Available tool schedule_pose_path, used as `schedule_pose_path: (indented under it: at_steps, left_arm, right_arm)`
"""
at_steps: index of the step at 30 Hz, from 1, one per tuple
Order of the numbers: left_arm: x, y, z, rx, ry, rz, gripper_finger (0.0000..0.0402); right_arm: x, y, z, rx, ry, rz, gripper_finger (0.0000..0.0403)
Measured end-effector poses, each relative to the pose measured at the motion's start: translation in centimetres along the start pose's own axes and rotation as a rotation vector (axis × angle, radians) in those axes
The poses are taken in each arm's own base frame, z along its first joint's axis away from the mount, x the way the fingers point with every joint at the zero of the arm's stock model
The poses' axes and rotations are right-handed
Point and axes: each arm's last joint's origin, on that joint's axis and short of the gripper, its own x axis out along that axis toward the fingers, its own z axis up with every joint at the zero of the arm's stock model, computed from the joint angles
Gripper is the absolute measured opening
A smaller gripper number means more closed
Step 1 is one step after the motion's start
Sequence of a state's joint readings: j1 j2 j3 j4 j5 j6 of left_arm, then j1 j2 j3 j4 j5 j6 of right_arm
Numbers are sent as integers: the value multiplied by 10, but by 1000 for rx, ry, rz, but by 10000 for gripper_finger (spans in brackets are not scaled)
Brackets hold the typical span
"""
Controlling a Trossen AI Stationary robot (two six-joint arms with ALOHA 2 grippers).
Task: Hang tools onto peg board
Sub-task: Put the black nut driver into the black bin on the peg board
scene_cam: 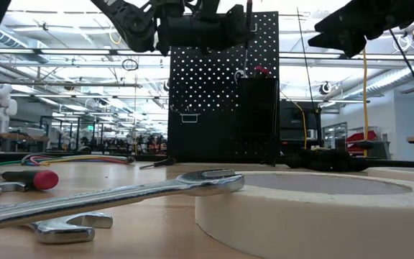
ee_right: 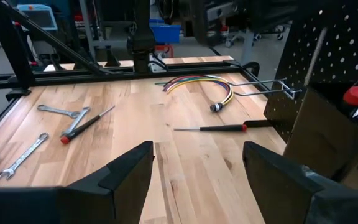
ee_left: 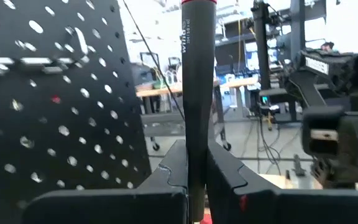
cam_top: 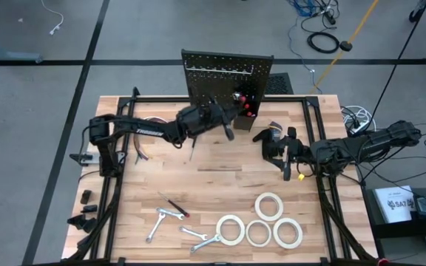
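Beside the peg board (cam_top: 226,74), left gripper (ee_left: 196,180) pinches a screwdriver (ee_left: 197,93); right gripper (ee_right: 197,171) spread.

The right gripper (ee_right: 197,180) has its 2 dark fingers (ee_right: 126,177) wide apart over the wooden worktop (ee_right: 142,112). At 10 o'clock lie silver wrenches (ee_right: 23,155) and a red-tipped screwdriver (ee_right: 86,126). At 12 o'clock is a bundle of coloured cables (ee_right: 197,84). At 2 o'clock stands the peg board (ee_right: 340,43), with another screwdriver (ee_right: 222,128) lying near it.

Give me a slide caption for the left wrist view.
Left gripper clamps a dark-handled screwdriver upright beside the peg board.
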State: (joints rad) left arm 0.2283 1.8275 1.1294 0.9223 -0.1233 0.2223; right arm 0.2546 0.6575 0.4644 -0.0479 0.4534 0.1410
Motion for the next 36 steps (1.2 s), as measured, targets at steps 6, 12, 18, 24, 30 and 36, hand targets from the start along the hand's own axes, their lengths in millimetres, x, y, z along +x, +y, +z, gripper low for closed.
schedule_pose_path:
  at_steps: [6,12,18,24,30,36]
  left_arm:
    - [1,7,1,25,-38,25,18]
    - [8,11,-2,30,-9,16,18]
    - [15,10,-8,35,-11,-3,18]
    - [17,8,-18,39,15,-11,18]
    - [17,7,-25,86,89,6,18]
    - [16,7,-31,97,153,38,18]
  right_arm:
    - [1,1,1,5,-11,2,242]
    - [2,0,1,-2,-14,-23,242]
    - [3,1,1,6,-16,-23,242]
    - [3,1,1,14,-14,-22,242]
    - [3,1,1,27,-13,-19,242]
    - [3,1,1,29,-14,-19,242]
